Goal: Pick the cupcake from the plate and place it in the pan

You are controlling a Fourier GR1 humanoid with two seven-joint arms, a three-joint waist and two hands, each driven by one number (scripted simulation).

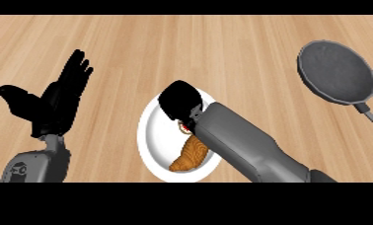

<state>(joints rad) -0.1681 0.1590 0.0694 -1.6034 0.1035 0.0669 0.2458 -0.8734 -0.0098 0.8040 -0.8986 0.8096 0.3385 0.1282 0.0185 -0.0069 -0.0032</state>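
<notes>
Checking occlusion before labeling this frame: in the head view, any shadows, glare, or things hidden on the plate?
Head view: lighting is flat and even, with no glare on the white plate or the dark pan; no clear cast shadows on the wooden counter; the right hand and forearm cover the upper right part of the plate, hiding the cupcake; only a croissant shows clearly; the left hand rests open at left.

Pale wood-grain counter (218, 41), matt dark pan (335, 73).
A smooth, glossy white plate (153, 130) carries a ridged, golden-brown pastry (189, 156); both forearms look like matt grey plastic.
</notes>
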